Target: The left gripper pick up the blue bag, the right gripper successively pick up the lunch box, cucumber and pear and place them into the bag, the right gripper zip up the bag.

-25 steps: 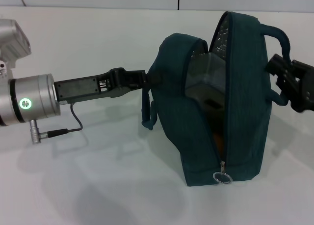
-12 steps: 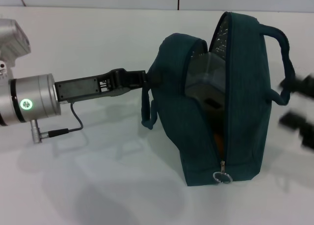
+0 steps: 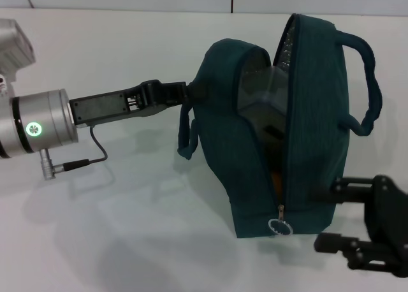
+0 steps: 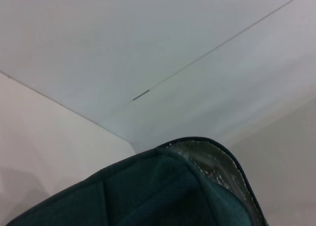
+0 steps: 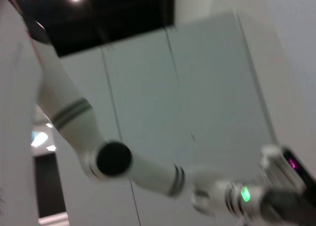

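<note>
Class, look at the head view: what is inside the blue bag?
Through the open zipper of the blue bag, the clear lunch box shows near the top, and a sliver of orange, probably the pear, lower down. Fabric covers the rest; no cucumber is visible.

- The blue bag [image 3: 306, 132] is matt woven cloth in dark teal, with a fine grain and soft folds; its loop handles [image 3: 366, 81] are padded tubes of the same fabric.
- The bag's lining [image 4: 212, 159] is crinkled silver foil that catches the light.
- The zipper's ring pull [image 3: 279, 226] is shiny bare metal.
- The lunch box [image 3: 264, 101] inside is clear, smooth plastic with a dull sheen.
- The left gripper [image 3: 185, 91] is matt black plastic; its wrist [image 3: 38, 126] is brushed silver metal.
- The right gripper [image 3: 347, 215] is matt black, with smooth rounded finger bars.
- The table [image 3: 127, 228] is smooth, matt white.
</note>
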Tool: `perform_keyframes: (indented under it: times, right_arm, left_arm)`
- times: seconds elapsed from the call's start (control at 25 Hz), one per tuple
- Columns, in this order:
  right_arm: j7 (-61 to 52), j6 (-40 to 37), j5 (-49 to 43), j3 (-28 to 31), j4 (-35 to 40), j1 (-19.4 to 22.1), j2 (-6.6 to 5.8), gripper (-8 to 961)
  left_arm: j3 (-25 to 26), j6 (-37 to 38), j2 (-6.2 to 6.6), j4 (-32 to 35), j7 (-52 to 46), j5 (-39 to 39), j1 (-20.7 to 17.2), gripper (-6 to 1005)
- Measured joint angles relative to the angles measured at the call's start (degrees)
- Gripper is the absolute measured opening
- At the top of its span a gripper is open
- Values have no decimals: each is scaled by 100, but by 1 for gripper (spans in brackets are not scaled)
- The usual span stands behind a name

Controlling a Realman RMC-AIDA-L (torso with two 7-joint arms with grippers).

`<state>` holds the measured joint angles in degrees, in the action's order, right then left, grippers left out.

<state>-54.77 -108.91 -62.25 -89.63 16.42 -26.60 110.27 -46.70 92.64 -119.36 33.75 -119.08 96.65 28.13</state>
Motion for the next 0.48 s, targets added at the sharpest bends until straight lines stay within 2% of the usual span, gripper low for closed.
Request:
perform_keyframes:
  times: [0.24, 0.48]
  right_arm:
    - [-433, 747, -371, -7, 0, 31, -15, 559]
    - [-727, 1397, -683, -29, 7, -15, 69, 559]
  left_arm:
    - [3, -16, 0, 1, 0, -4, 17, 62]
    - [3, -19, -8, 1, 0, -7, 23, 62]
